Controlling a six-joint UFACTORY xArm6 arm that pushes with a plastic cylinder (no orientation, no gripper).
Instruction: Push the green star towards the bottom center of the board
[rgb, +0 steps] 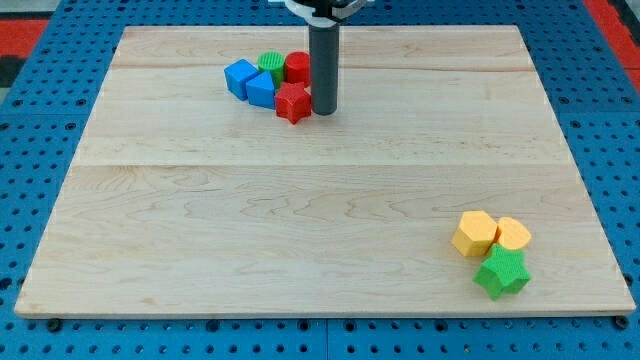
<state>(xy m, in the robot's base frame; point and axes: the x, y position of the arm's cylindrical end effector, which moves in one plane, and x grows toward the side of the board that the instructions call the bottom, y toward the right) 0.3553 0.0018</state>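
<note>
Down in the board's (330, 300) lower right corner, near its bottom edge, lies the green star (502, 272). It touches two yellow blocks just above it: a yellow hexagon-like block (475, 233) on the view's left and a second yellow block (512, 234) on the view's right, whose shape I cannot make out for certain. The three form a tight cluster, with the star lowest.

Well apart from them, near the view's top and a little left of centre, sits a second cluster. A red star (293, 102) lies at its lower right, with a red cylinder (297, 68) above it and a green cylinder (271, 65) beside that on the view's left. Two blue blocks complete the group: one blue cube (240, 77) at the far left and another blue block (263, 89) between it and the red star.

My tip (323, 110) rests on the wood just beside the red star, on the view's right of it, far from the green star. The rod (323, 65) stands upright, a plain dark shaft with nothing that spreads or pinches, and it holds nothing.

The wooden board lies on a blue perforated surface (40, 180).
</note>
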